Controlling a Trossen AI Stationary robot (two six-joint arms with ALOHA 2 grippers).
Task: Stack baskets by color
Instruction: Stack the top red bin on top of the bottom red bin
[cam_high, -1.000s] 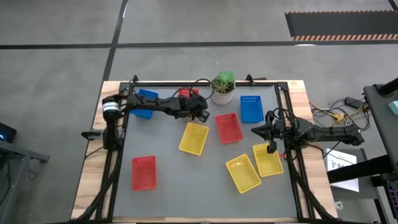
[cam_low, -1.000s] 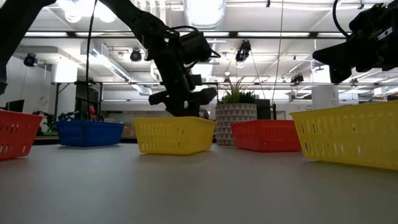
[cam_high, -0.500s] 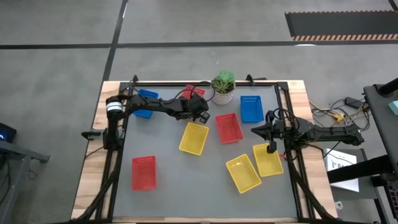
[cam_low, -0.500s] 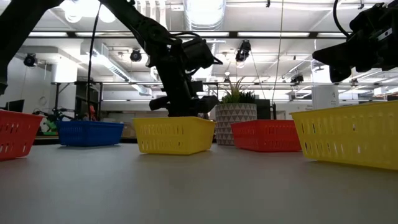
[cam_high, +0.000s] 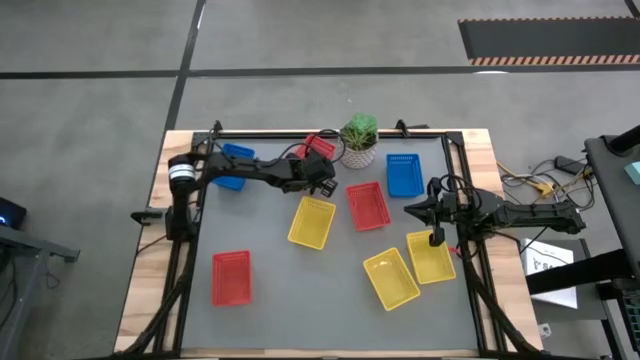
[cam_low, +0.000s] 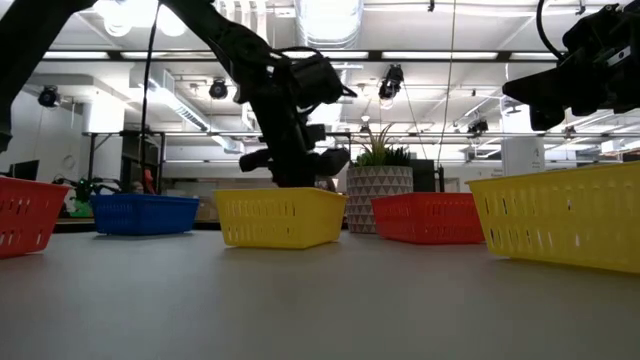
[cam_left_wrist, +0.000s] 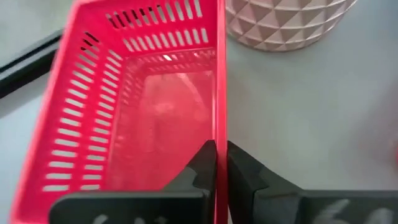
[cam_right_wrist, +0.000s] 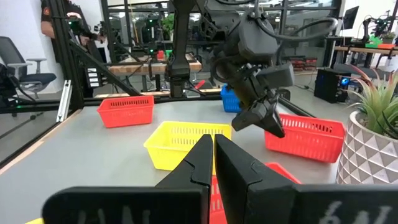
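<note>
My left gripper is shut on a red basket at the far edge, just left of the white plant pot. On the table lie a blue basket under my left arm, a blue one, a red one, a yellow one, two yellow ones and a red one. My right gripper hangs shut at the table's right side, above a yellow basket, touching nothing. My left gripper grips the red basket's long side wall, the one facing the pot, at its rim. One finger is inside the basket and one outside. The fingers slant down from the near left, running along the wall. Whether the basket is lifted clear, I cannot tell.
The plant pot stands close beside the held basket. A black frame rail runs along the far edge behind it. Bare grey table lies toward the near edge, between the red and yellow baskets.
My left gripper has shut on the red basket's side wall and kept its place. The red basket has turned about a little and shifted toward the plant pot.
</note>
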